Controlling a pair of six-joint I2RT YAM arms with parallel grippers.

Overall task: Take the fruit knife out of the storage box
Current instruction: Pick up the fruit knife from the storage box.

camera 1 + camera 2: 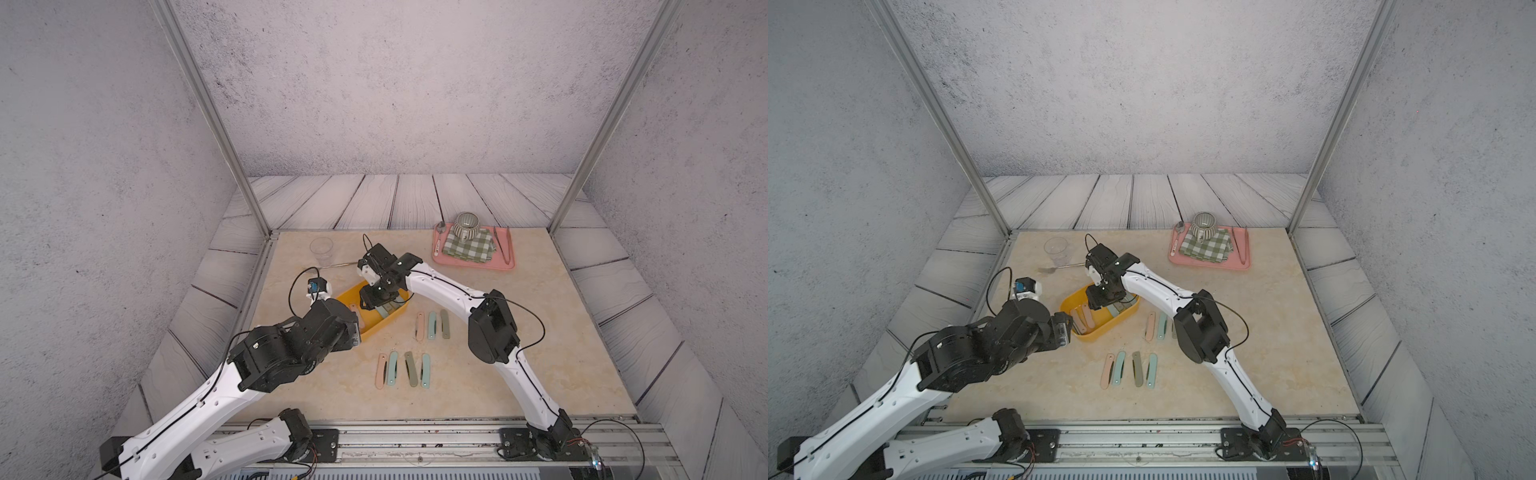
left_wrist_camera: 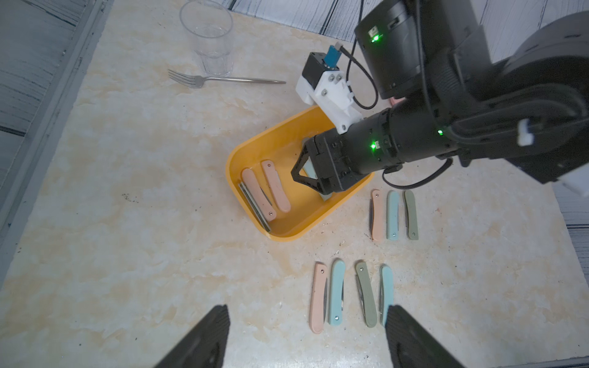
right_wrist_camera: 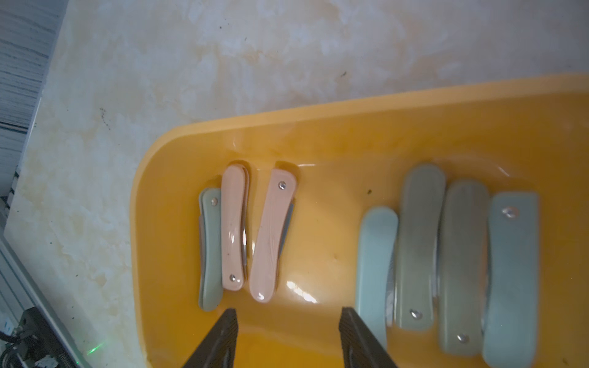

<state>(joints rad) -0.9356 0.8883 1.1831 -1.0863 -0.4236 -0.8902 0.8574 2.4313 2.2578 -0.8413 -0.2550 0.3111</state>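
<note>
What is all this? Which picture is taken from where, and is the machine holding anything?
Two robot arms, the left arm and right arm, each end in two-fingered jaws. Two pictures look down from overhead; two come from cameras on the wrists. On the table sit a yellow storage box of folded fruit knives, seven more knives laid out in rows, a clear cup, a fork and a pink tray with a mug. Both jaws stand open and hold nothing; the right ones are over the box.
</note>
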